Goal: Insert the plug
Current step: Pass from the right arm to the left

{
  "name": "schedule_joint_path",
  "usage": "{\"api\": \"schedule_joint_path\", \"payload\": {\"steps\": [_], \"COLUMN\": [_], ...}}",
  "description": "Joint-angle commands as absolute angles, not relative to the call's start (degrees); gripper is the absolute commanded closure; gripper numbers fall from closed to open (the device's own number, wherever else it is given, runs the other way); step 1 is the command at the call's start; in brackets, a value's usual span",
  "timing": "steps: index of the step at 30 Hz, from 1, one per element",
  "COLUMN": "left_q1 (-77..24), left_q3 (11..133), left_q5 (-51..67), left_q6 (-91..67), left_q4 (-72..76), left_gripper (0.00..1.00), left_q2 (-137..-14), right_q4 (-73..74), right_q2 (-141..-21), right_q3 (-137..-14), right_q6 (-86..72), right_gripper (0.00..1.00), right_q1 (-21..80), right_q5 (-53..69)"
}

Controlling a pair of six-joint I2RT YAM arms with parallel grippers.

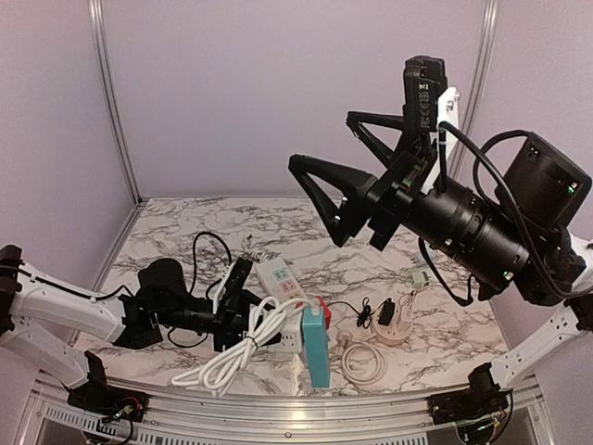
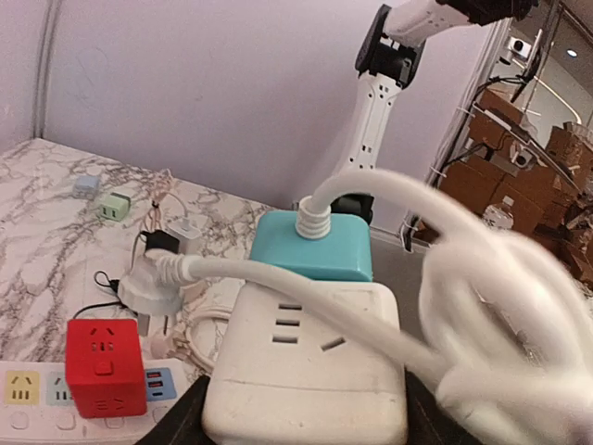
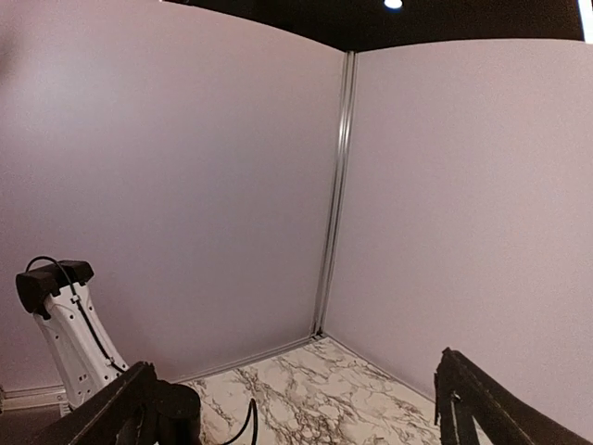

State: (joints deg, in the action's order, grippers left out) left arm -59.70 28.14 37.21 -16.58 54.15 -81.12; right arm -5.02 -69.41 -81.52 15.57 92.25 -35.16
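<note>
- While the marble table (image 1: 185,232) carries everything else in the scene, the task's pieces are crowded together at its near middle, in front of the left arm.
- Lying among them is a white power strip (image 1: 281,276) with a red cube (image 2: 105,366) seated on it. Several of the strip's outlets look free.
- A loose coil of white cord (image 1: 227,357) drapes over the left wrist. It looks soft and springy, and I judge it likely to drag or snag on whatever it trails from.
- Of the pieces here, the white socket block (image 2: 306,371) seems to be part of a corded power strip. It is held up over the table, just in front of a teal block (image 2: 315,246) and right of the red cube.
  - Slots show on the face towards the camera.
  - It looks like rigid, light plastic with smooth sides, so a firm hold across two flat flanks should suit it best.
- Closed partway, the left gripper (image 2: 306,431) has its dark jaws pressed against both sides of that block and appears to be gripping it.
- Raised high above the table, the right gripper (image 1: 321,141) has its jaws spread wide, with nothing between them and nothing touched.
</note>
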Motion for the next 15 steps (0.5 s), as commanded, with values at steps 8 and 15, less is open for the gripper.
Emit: {"api": "schedule_joint_path", "payload": {"steps": [8, 15], "left_q1": [-59.3, -59.3], "left_q3": [26.2, 30.5], "left_q5": [-21.6, -40.1], "left_q6": [-22.8, -26.2], "left_q4": [15.5, -1.6], "left_gripper": [1.00, 1.00], "left_q2": [-38.8, -43.0], "right_q4": [-7.4, -6.1], "right_q2": [-60.5, -56.5], "right_q3": [-79.0, -78.0], "right_q6": [16.0, 14.4], "right_gripper": [0.01, 0.02], "right_q1": [92.5, 92.6], "right_q5": [-39.5, -37.4]}}
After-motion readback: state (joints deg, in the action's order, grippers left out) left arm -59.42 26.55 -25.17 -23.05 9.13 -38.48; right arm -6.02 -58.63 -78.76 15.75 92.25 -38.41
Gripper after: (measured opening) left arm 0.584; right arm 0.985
